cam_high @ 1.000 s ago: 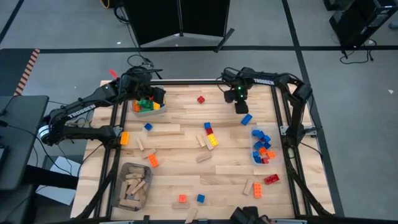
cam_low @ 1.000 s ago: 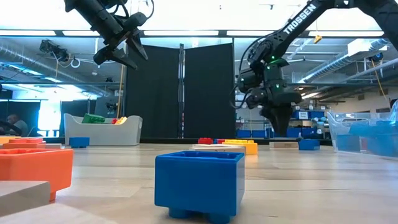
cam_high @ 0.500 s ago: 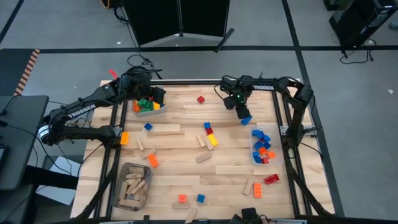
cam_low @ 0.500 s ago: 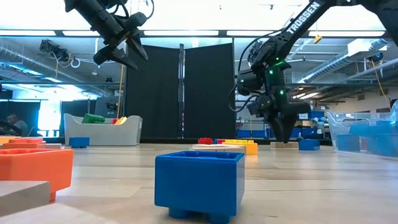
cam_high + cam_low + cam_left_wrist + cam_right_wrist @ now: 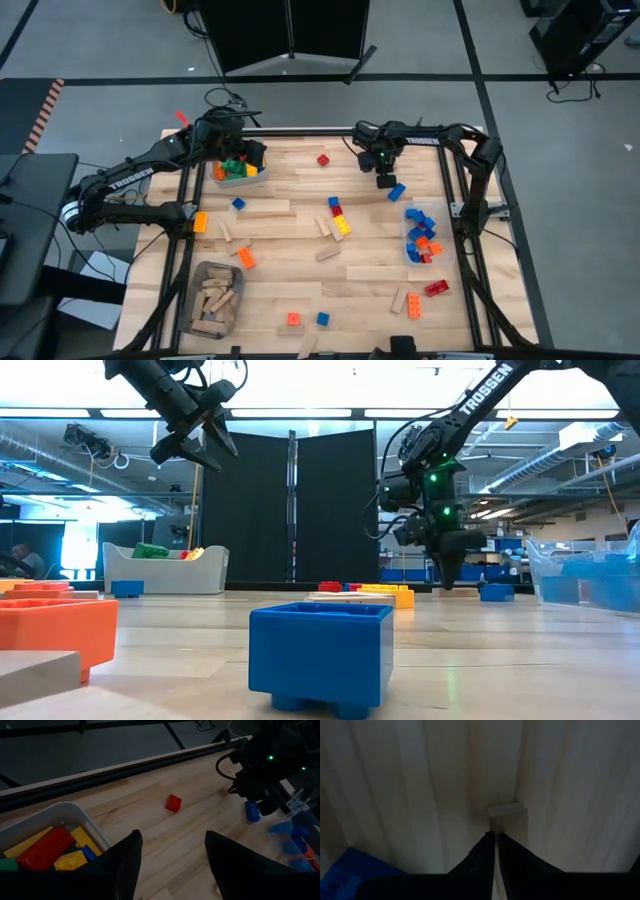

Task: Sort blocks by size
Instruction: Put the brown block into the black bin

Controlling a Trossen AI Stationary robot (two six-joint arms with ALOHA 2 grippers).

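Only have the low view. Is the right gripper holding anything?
Observer: No. In the right wrist view the right gripper is shut, with nothing between its fingers.
Operator: What's under it?
Observer: Bare table, with a small tan wooden piece just past the tips.
Operator: Where's the blue brick?
Observer: The blue brick lies on the table beside that gripper, untouched.
Operator: Left arm?
Observer: The left gripper is open above the white bin of bricks.
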